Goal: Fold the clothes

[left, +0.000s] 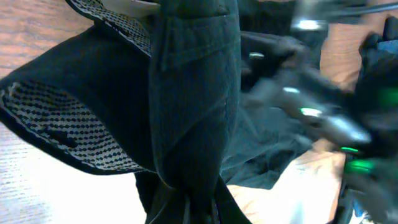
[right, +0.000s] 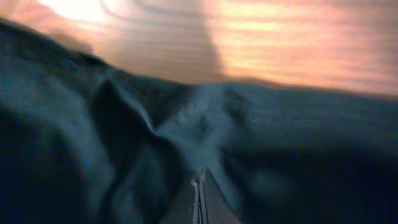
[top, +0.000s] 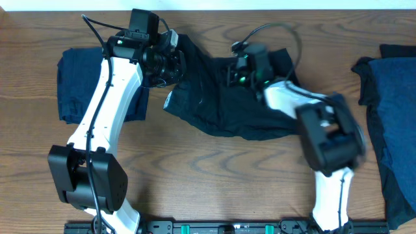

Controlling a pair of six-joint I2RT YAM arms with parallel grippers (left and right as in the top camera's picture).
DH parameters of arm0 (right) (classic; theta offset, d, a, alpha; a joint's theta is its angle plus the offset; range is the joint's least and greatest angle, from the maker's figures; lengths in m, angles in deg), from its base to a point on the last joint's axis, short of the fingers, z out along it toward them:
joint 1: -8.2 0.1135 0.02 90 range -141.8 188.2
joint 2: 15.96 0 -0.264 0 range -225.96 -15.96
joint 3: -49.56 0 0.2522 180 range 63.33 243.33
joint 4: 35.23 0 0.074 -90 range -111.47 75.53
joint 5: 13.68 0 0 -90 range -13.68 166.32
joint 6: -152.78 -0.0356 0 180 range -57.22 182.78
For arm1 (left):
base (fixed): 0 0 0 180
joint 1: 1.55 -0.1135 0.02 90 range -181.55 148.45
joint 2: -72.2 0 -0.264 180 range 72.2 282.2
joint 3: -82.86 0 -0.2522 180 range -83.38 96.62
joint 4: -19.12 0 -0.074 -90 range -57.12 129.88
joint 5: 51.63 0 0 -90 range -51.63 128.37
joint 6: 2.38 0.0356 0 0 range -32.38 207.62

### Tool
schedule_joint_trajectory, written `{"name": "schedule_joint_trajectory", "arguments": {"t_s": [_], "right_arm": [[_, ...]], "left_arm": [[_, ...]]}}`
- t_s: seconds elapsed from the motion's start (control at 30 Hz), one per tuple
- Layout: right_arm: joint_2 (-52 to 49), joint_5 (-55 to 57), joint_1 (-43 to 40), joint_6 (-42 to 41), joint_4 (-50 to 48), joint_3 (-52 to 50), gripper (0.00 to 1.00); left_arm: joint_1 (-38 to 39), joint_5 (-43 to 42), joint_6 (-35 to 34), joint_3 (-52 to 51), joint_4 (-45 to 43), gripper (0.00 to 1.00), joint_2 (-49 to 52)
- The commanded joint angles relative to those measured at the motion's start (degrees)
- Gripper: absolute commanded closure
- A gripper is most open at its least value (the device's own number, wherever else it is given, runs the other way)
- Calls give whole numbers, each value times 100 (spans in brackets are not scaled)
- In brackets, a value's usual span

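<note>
A black garment [top: 221, 110] is being gripped by the left arm near the middle of the wooden table [top: 214, 175], its body lying crumpled between the arms and sagging toward the near side. The garment's left upper part is being clamped by the left gripper [top: 170, 65]: in the left wrist view a bunched fold of dark cloth is being squeezed between closed jaws, with a pale dotted inner edge [left: 56, 124] being exposed beside it. The garment's right upper part is being passed over by the empty right gripper [top: 235, 71], whose fingers [right: 200, 199] are being pressed together above a ridge of fabric in the right wrist view. A folded navy garment [top: 75, 81] is being partly covered by the left arm at the table's left side. A dark pile [top: 393, 91] of clothes is lying well apart at the right edge.
</note>
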Motion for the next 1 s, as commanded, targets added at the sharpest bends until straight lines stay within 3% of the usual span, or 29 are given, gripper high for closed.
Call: {"name": "schedule_joint_trajectory", "arguments": {"t_s": [0.0, 0.2, 0.37, 0.63, 0.73, 0.97], "right_arm": [[1268, 31, -492, 337, 894, 68, 99], [2312, 793, -1139, 1453, 3646, 68, 99], [2212, 1576, -1585, 1705, 4776, 28, 99], [1497, 1377, -1799, 1742, 4850, -157, 99], [1200, 1309, -1762, 1742, 4852, -177, 99], [660, 151, -1563, 1585, 4940, -177, 99]], "left_arm": [[-35, -79, 39, 199, -4, 94, -181], [-35, -79, 57, 199, 0, 94, -181], [-11, -81, 52, 199, 0, 94, -181], [323, -81, -11, 199, -195, 94, -179], [372, -85, -330, 199, -385, 94, -179], [374, -144, -417, 199, -525, 94, -179]]}}
